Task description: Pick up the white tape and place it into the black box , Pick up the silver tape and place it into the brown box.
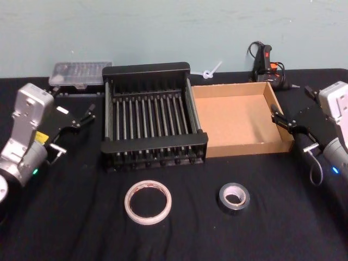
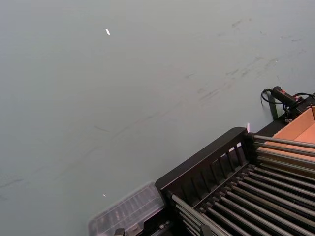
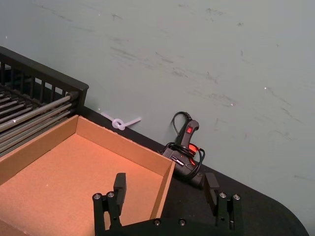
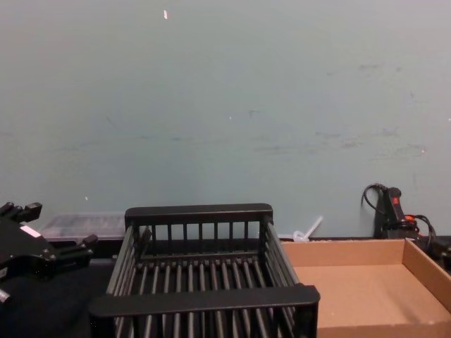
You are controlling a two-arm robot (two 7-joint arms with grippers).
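Observation:
The white tape [image 1: 148, 202] lies flat on the black cloth near the table's front, left of centre. To its right lies the silver tape [image 1: 234, 198], a smaller grey roll. Behind them the black box [image 1: 155, 144] stands next to the brown box [image 1: 239, 117], which is on its right. Both boxes hold nothing. My left gripper [image 1: 87, 115] hovers open, left of the black box [image 4: 204, 301], and also shows in the chest view [image 4: 60, 225]. My right gripper [image 1: 276, 115] is open beside the brown box's right wall, its fingers [image 3: 119, 184] straddling that wall.
A clear plastic case [image 1: 80, 73] sits behind the black box at the back left. A black glue gun with cable [image 1: 265, 62] and a white zip tie [image 1: 209, 72] lie at the back by the wall. Black cloth covers the table.

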